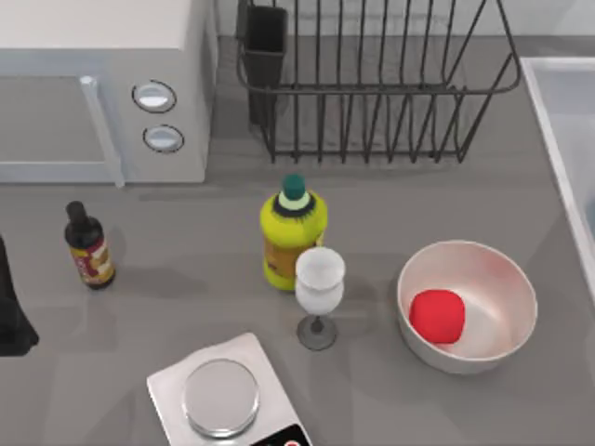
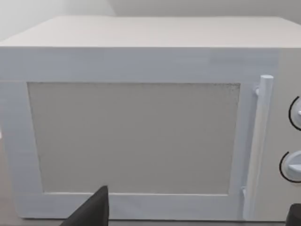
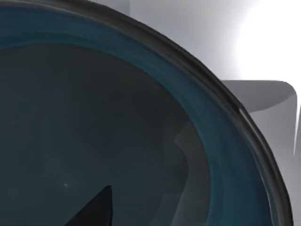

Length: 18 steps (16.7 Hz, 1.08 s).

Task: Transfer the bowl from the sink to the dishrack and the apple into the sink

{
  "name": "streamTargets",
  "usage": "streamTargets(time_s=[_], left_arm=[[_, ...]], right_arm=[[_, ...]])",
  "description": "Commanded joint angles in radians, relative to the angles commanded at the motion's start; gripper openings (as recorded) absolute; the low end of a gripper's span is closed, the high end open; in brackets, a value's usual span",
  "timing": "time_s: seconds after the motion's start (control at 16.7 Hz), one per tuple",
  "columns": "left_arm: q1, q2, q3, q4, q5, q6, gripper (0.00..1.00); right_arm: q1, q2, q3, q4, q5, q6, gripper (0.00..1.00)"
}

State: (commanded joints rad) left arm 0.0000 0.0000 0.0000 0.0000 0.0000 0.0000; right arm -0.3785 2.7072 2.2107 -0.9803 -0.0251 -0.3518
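Observation:
The teal-blue bowl [image 3: 117, 117] sits very close under my right gripper [image 3: 195, 219]. One dark fingertip [image 3: 96, 209] hangs inside the bowl, well off centre, and the gripper is open. Pale sink [image 3: 263, 56] surface shows behind the bowl's rim. In the top view the sink [image 1: 556, 102] runs along the right edge. The red apple [image 1: 437, 314] lies in a pale white bowl [image 1: 507, 288] on the counter. The black wire dishrack [image 1: 372, 93] stands at the back. My left gripper [image 2: 195, 219] is open and faces the microwave; its arm [image 1: 11, 316] is parked at the left edge.
A white microwave [image 1: 93, 84] fills the back left. A yellow bottle [image 1: 293, 237] and a wine glass [image 1: 319, 293] stand mid-counter, a small dark bottle [image 1: 88, 246] at the left, and a kitchen scale [image 1: 223, 395] at the front.

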Motion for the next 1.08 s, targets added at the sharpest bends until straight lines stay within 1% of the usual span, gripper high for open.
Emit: streamTargets(time_s=[0.78,0.84,1.08], left_arm=[[0.000,0.000,0.000,0.000,0.000,0.000,1.00],[0.000,0.000,0.000,0.000,0.000,0.000,1.00],[0.000,0.000,0.000,0.000,0.000,0.000,1.00]], right_arm=[[0.000,0.000,0.000,0.000,0.000,0.000,0.02],[0.000,0.000,0.000,0.000,0.000,0.000,0.00],[0.000,0.000,0.000,0.000,0.000,0.000,0.00]])
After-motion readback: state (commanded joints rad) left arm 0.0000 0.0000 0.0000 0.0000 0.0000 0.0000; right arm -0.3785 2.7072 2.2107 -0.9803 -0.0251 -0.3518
